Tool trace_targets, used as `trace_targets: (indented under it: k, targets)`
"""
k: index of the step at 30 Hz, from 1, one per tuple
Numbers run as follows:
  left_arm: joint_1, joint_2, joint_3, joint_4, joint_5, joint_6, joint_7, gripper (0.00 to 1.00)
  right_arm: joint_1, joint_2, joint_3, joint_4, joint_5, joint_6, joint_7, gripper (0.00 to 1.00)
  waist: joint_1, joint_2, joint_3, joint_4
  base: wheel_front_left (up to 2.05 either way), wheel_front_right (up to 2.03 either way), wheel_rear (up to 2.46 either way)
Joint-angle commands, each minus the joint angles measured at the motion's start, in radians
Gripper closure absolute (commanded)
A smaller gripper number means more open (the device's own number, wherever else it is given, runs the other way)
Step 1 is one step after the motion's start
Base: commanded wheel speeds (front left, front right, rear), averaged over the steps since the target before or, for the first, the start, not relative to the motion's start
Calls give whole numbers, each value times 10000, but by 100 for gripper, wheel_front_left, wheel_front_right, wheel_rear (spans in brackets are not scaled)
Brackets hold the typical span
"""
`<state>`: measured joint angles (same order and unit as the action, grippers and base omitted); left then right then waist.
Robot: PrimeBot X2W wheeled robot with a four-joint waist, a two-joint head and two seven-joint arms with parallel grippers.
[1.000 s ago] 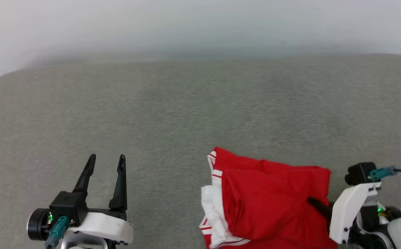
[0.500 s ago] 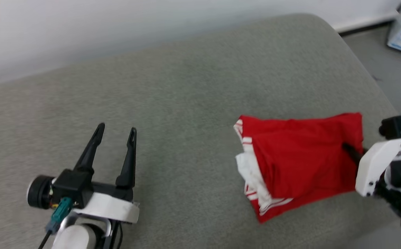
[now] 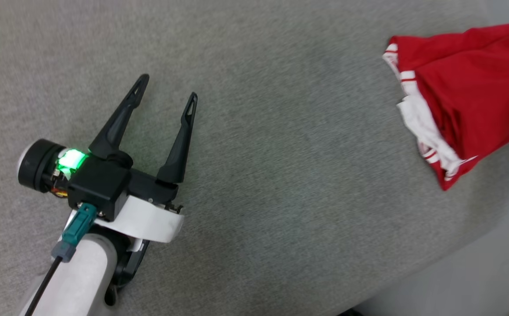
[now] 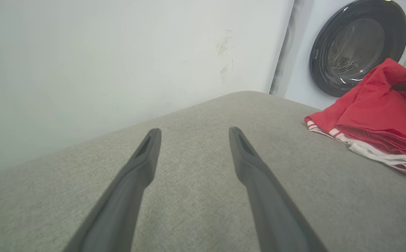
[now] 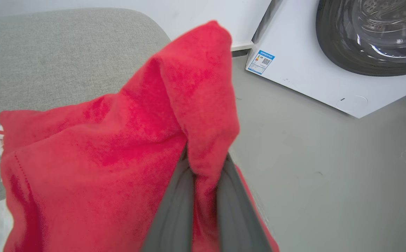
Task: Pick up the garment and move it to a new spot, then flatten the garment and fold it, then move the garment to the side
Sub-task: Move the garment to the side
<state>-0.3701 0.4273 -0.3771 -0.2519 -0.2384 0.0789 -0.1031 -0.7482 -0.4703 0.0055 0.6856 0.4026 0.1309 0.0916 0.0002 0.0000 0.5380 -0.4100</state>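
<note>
You have the garment point(image 3: 469, 83) at the far right of the grey cushion point(image 3: 281, 131), close to the cushion's right edge. It is red and sits in a soft, folded heap. A bit of white sleeve and some red and white stripes stick out on its left side. In the left wrist view the garment point(image 4: 374, 112) has its low part lying on the cushion, and its top part is pulled up into a point. In the right wrist view you see why: your right gripper point(image 5: 204, 164) has its two dark fingers pressed close together, with a fold of the red garment point(image 5: 101, 157) pinched between them. The cloth stands up above the fingers like a little tent. Your left gripper point(image 3: 167, 87) is well apart from the garment, over the bare left part of the cushion. Its fingers are spread wide and hold nothing. In the left wrist view the left gripper point(image 4: 194, 132) points across the cushion toward a plain white wall point(image 4: 119, 52). Past the cushion's end stands a white washing machine point(image 5: 329, 70) with a round dark door. It has a small blue and white sticker point(image 5: 263, 62) on its corner. It stands on a grey floor point(image 5: 311, 157).
</note>
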Motion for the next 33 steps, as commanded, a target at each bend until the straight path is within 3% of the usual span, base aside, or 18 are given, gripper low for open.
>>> trace_targets:
  k: [1, 8, 9, 10, 11, 22, 33]
  targets:
    - [-214, 57, -27, -111, 75, -54, 92, 0, -298, 124, -145, 224, -8, -5, -276, 100, -2, 0, 626, 264, 0, 0, 0]
    - [-414, 112, -130, -283, 140, -67, 261, 0, -745, 572, -762, 1677, -571, -3, -1236, 100, -2, 0, 919, 503, 0, 0, 0]
    - [-412, 92, -150, -291, 136, -60, 261, 0, -791, 584, -854, 1790, -598, -3, -1441, 81, -2, 0, 913, 528, 0, 0, 0]
    - [-420, 63, -173, -293, 105, -54, 285, 0, -852, 609, -994, 1935, -577, -5, -1616, 11, -2, 0, 917, 550, 0, 0, 0]
    - [-454, 47, -183, -286, 73, -52, 289, 0, -861, 640, -1048, 2112, -618, -5, -1694, 0, -2, 0, 920, 565, 0, 0, 0]
    - [86, -440, -302, 293, -323, 154, -337, 0, -512, 605, -1489, 2458, -1353, -5, -3164, 0, -2, 0, -407, 811, 0, 0, 0]
    - [1321, -996, -144, 1135, -956, 649, -1047, 0, 1772, 953, -1295, -40, -1421, -5, -3371, 0, -2, 0, -2497, 1610, 0, 0, 0]
